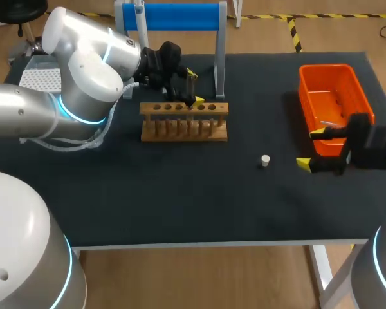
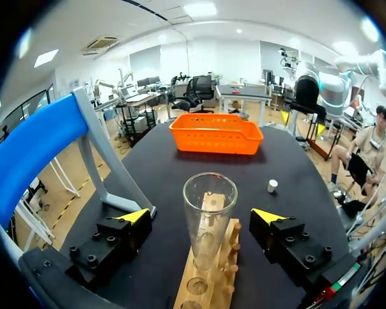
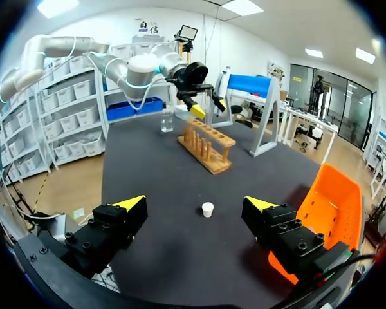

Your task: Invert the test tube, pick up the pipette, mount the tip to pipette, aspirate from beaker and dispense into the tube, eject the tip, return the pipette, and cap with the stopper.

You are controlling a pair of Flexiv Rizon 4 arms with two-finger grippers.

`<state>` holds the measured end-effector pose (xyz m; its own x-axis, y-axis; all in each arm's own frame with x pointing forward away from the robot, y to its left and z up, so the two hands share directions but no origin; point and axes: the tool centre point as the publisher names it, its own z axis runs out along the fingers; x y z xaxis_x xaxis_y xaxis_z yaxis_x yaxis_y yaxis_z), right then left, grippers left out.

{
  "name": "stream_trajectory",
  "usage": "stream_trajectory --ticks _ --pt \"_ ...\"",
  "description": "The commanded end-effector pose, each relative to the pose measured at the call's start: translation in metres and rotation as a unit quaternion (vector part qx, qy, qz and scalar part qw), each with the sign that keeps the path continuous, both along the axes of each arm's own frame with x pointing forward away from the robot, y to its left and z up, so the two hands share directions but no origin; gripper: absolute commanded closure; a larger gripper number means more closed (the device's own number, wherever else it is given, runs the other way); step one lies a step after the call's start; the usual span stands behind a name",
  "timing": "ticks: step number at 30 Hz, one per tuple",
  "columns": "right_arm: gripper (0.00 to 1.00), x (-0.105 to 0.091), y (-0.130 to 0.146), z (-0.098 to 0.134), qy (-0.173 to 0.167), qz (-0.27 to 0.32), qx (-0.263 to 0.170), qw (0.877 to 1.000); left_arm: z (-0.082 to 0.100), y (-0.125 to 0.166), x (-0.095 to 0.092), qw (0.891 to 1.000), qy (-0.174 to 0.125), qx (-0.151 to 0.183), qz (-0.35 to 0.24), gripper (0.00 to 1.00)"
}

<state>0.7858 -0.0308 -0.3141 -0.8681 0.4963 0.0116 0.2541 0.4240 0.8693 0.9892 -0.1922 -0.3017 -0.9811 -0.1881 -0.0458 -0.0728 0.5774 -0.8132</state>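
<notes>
A clear glass test tube (image 2: 209, 212) stands upright, mouth up, in the wooden rack (image 1: 183, 122). My left gripper (image 1: 195, 87) is open at the rack's top. In the left wrist view its fingers flank the tube with a gap on each side. A small white stopper (image 1: 265, 160) lies on the black mat right of the rack. My right gripper (image 1: 309, 149) is open and empty just right of the stopper, and the stopper (image 3: 208, 209) lies slightly ahead of its fingertips (image 3: 130, 203). A glass beaker (image 3: 167, 120) stands left of the rack (image 3: 207, 147).
An orange basket (image 1: 331, 103) sits at the right edge, close behind my right gripper. A blue-topped stand (image 1: 174, 16) rises behind the rack, one leg just right of my left gripper. A white perforated tip box (image 1: 38, 78) lies at the far left.
</notes>
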Motion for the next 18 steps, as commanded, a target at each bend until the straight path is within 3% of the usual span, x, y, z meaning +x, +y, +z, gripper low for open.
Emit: stream_trajectory --ticks 1,18 --pt "0.00 0.012 0.008 -0.011 0.009 0.003 -0.010 1.000 0.000 -0.001 0.001 1.000 0.001 0.000 -0.001 0.00" --pt "0.00 0.032 0.027 -0.047 0.036 0.004 -0.033 0.999 0.000 -0.001 0.001 1.000 0.001 0.000 -0.001 0.00"
